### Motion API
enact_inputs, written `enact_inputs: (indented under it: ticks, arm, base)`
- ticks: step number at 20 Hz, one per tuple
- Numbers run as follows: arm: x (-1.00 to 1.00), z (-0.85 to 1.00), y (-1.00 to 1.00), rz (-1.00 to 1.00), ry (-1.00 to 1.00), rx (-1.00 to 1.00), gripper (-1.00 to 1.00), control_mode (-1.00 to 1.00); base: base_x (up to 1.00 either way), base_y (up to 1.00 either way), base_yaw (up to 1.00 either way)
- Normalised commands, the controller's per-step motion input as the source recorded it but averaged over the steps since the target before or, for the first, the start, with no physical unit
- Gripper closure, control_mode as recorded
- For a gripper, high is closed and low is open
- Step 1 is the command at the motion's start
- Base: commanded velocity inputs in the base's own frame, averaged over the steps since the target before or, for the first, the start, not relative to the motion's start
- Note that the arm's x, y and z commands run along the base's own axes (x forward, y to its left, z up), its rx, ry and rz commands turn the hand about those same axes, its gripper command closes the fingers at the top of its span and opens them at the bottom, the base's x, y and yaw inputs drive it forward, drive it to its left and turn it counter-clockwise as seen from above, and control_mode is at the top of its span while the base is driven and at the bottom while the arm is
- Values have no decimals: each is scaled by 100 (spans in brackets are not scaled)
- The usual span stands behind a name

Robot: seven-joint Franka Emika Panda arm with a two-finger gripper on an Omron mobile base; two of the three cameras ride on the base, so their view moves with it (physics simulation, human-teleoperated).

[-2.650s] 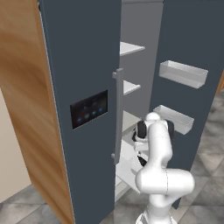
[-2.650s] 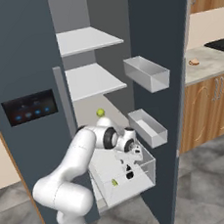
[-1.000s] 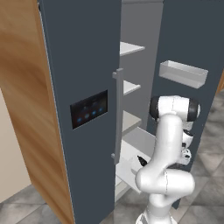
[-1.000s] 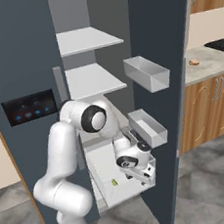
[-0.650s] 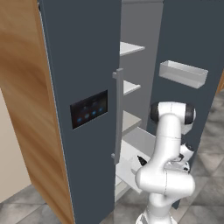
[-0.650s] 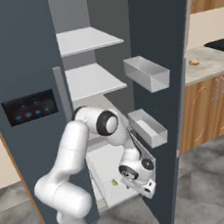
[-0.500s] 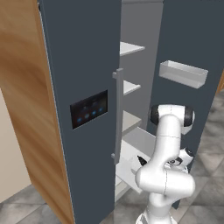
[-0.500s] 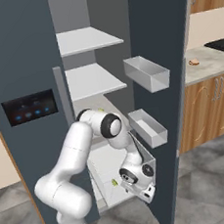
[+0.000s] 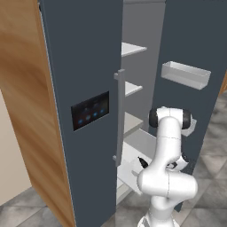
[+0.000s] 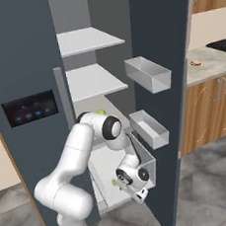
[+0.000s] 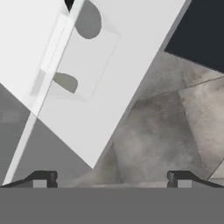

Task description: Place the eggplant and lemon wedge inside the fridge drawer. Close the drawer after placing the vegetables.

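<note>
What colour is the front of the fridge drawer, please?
Plain white, shown best in the hand view, where the fridge drawer has a flat front with two grey rounded shapes.

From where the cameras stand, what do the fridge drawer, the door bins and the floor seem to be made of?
Drawer: looks like smooth white plastic, matte, with flat walls. Door bins: pale grey-white, probably plastic, thin-walled; whether they are translucent is hard to tell. Floor: grey mottled tiles with visible joint lines, so stone or ceramic. All is rendered, so these are guesses from the look alone.

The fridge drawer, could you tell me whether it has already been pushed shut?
No, the fridge drawer stands pulled out in front of the fridge, with the lemon wedge lying inside.
</note>
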Motion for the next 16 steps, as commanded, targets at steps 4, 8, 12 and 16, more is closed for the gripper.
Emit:
enact_inputs:
  ticks: [4, 8, 12, 16]
  arm:
    - [47, -2, 7, -6, 0, 14, -100, -100]
    - [61, -1, 24, -5, -1, 18, -100, -100]
    - [61, 0, 57, -6, -1, 15, -100, -100]
    - [66, 0, 38, -3, -2, 16, -100, -100]
  base:
    - [0, 0, 0]
    - [0, 0, 0]
    - [0, 0, 0]
    - [0, 0, 0]
